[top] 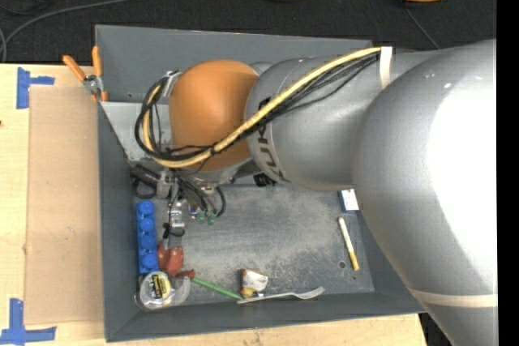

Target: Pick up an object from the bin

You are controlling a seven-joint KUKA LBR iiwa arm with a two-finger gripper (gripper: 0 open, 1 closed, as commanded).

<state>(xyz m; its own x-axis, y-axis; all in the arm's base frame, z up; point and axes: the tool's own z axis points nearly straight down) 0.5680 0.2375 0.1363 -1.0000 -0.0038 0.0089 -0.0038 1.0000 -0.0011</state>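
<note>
My gripper (175, 213) hangs below the orange wrist cover, low over the bin's left side. Just to its left lies a blue toy block strip (146, 236), running along the left wall. A small red object (170, 258) rests directly in front of the gripper, toward the near wall. Below that, a round tape measure (158, 288) with a yellow face sits in the near left corner. Nothing shows as held.
Along the near wall lie a green stick (216, 288), a crumpled white and yellow piece (253, 281) and a silver fork (293, 295). A yellow pencil (349, 244) and a small white and blue item (349, 200) lie at the right, beside the arm.
</note>
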